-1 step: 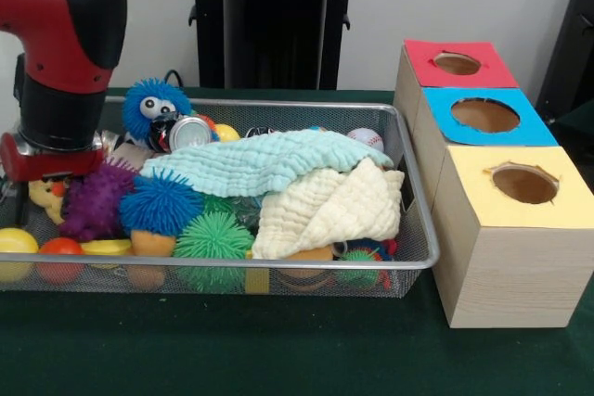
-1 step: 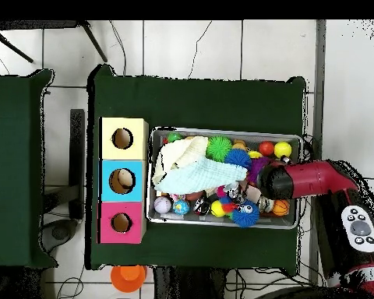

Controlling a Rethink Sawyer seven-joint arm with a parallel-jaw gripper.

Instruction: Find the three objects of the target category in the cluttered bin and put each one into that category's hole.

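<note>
A wire mesh bin (image 1: 278, 264) (image 2: 221, 130) holds a mint cloth (image 1: 260, 159) (image 2: 202, 175) and a cream cloth (image 1: 325, 206) (image 2: 174, 152) lying over many toys. Among them are purple (image 1: 93, 201), blue (image 1: 160, 201) and green (image 1: 213, 236) spiky balls, a blue furry toy with googly eyes (image 1: 153, 107), a can (image 1: 188, 132) and a baseball (image 1: 365, 138). Beside the bin stand a red box (image 1: 422, 67), a blue box (image 1: 445, 127) and a yellow box (image 1: 483, 201), each with a round hole on top. My gripper (image 1: 56, 178) (image 2: 262, 183) is low at the bin's end farthest from the boxes, just above the purple ball and a yellow duck (image 1: 46, 197); its tip is hidden.
Yellow (image 1: 14, 243) and red (image 1: 60, 248) balls lie in the bin corner below the arm. The bin's mesh walls rise around the toys. In the overhead view an orange object (image 2: 128, 276) sits on the floor and a second green table (image 2: 15, 163) stands beyond the boxes.
</note>
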